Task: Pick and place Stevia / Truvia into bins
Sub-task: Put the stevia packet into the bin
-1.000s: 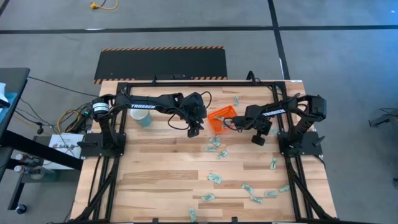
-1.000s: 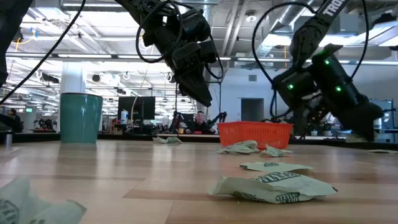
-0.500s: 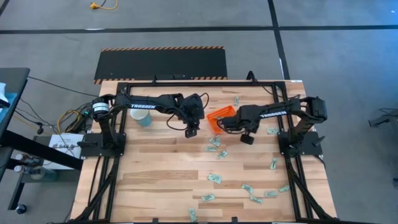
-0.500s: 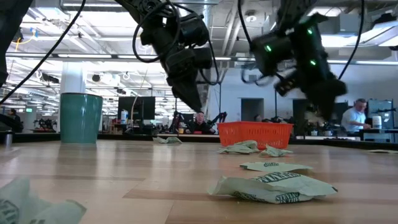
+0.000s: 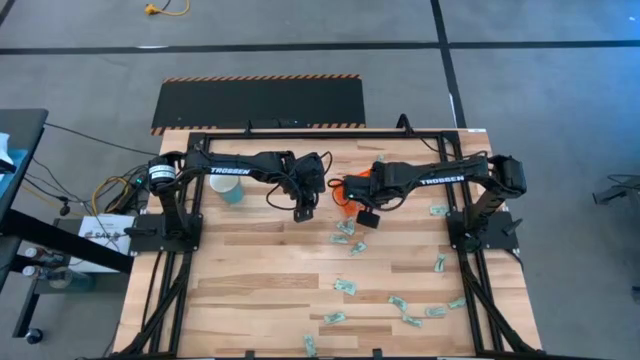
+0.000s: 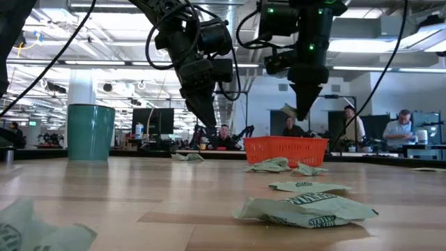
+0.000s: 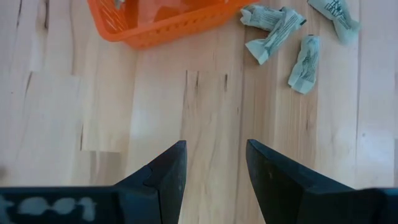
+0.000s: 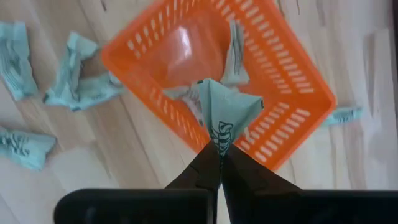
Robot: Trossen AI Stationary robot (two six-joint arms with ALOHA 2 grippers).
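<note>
Orange tray [image 8: 283, 84]: two packets [image 8: 235, 46] lying inside; more packets [image 7: 273, 34] loose on table beside tray; right gripper [image 8: 219, 149] above tray, pinched on green packet [image 8: 224, 109]; left gripper [image 7: 214, 171] beside tray, fingers apart, empty; teal cup [image 6: 90, 132] well apart from tray.

"TROSSEN" in white on left arm [image 5: 230, 171] and right arm [image 5: 437, 180]; "STEVIA" printed on nearest packet [image 6: 306, 209], low view.

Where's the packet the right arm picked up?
The pale green paper packet is pinched in the right pincer, above the small orange plastic tray, at the table's far centre in the high view.
</note>
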